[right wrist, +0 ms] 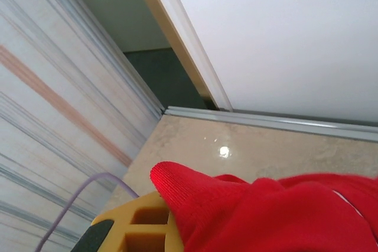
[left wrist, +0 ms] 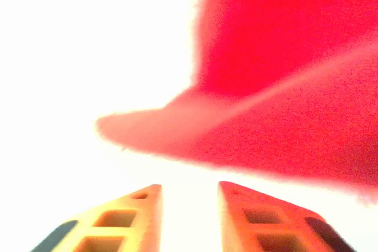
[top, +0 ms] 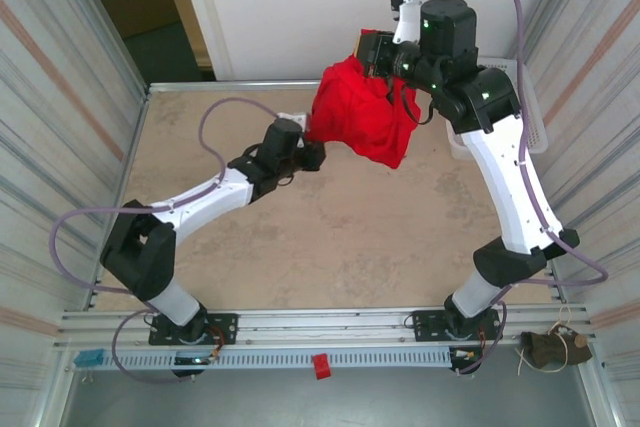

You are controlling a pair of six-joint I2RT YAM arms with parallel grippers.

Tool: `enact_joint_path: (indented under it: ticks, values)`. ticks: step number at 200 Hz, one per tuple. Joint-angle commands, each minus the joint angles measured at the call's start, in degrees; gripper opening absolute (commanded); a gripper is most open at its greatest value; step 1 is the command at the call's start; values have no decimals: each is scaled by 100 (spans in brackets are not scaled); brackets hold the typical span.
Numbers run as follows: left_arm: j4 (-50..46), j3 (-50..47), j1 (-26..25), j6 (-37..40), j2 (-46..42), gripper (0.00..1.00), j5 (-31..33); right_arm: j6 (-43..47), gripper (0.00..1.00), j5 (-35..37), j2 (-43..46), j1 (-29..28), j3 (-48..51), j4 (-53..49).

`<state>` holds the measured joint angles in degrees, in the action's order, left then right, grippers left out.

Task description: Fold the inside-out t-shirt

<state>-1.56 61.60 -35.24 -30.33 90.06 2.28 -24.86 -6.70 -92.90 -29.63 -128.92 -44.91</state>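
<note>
Red t-shirt (top: 360,112) hanging bunched at 12 o'clock above counter (top: 350,237), pinched in right tool (top: 372,55). At its 8 o'clock edge, left tool (left wrist: 189,190) part-spread, seemingly empty. Best to grab one layer only, then draw apart.

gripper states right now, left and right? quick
Left gripper: open, nothing between its fingers; the bright red fabric t-shirt hangs just ahead of it.
Right gripper: shut on the t-shirt, holding it aloft.
</note>
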Motion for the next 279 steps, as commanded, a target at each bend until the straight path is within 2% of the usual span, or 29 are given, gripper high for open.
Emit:
enact_joint_path:
  ticks: [1,14,39,62,81,106,115,134,144,153,172,182,211,232,251,265,279]
  values:
    - [-198,-472,444,-11,-771,46,201,-82,0,201,322,69,182,460]
    - [-228,-649,593,139,-1259,54,96,-46,0,177,194,98,446,406]
    - [-297,-467,577,332,-2192,61,-367,-61,0,117,201,82,1126,537]
    - [11,-14,81,267,-2428,65,-627,-134,0,183,307,17,1386,673]
    - [123,521,-759,615,-2144,66,-177,-142,0,306,290,-104,1418,686]
    - [606,672,-1709,771,-1482,67,1055,-201,0,523,316,-303,1431,777]
    - [683,708,-1870,714,-1159,70,1543,-248,0,565,330,-355,1395,814]
    - [937,786,-1900,523,-384,72,2101,-380,0,494,326,-390,1234,859]
    - [785,954,-1802,447,10,67,2232,-414,0,451,323,-389,1073,862]
    - [485,1088,-1665,323,245,56,2277,-380,0,507,329,-379,843,775]
    - [321,867,-1412,339,197,16,2251,-309,0,656,468,-157,512,692]
    - [274,624,-1298,389,-40,0,2263,-338,0,670,590,35,524,743]
    - [155,-99,-753,544,-1003,0,2163,-353,0,753,870,375,802,804]
    - [-63,-420,-132,545,-1633,0,1985,-488,0,796,1119,529,1360,1062]
    - [-374,-474,574,510,-1972,0,1654,-598,0,578,1180,572,1614,1142]
    - [-569,-395,1167,634,-2053,0,1004,-646,0,442,1224,572,1752,1194]
    - [-757,-273,1489,873,-2127,34,418,-682,0,285,1215,564,1840,1178]
